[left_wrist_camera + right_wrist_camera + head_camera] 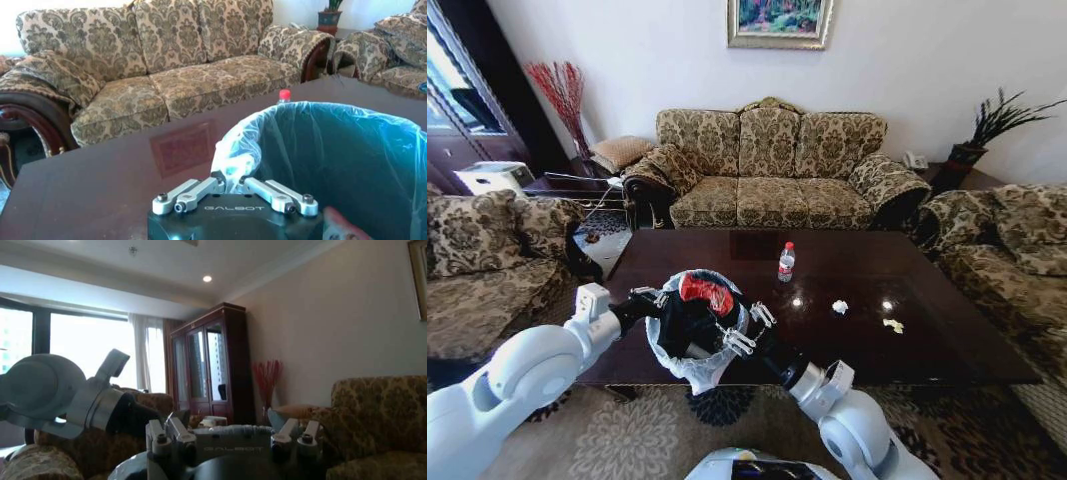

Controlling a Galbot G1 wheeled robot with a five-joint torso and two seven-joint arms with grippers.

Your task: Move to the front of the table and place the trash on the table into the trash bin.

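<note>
The robot stands at the near edge of the desk point(947, 330), holding the trash bin's liner with its left gripper in the lower centre of the head view. The left gripper point(649, 298) is at the bin's left rim; in the left wrist view its fingers point(250, 184) are pinched together on the folded plastic liner point(233, 157). The right gripper point(749, 330) sits against the bin's right rim, but its fingers are open, not closed on the rim. A red wrapper point(706, 291) is dropping into the bin, just let go by the right gripper.

On the glossy dark top, the clear bottle point(786, 262) stands upright, its long axis vertical, just above and to the right of the bin in the head view. The white crumpled paper point(840, 307) lies further right at mid-height, and a yellowish scrap point(893, 325) lies further right again, towards the right-hand sofa point(1017, 250).

All three loose pieces lie to the right of the bin and beyond it, on the right arm's side, so the right gripper is judged the nearer one for any pick. The bottle is the closest item to the bin rim. With the left fingers already carrying the liner, a reach for the bottle would probably fall to the right arm, which would first have to come away from the rim.
</note>
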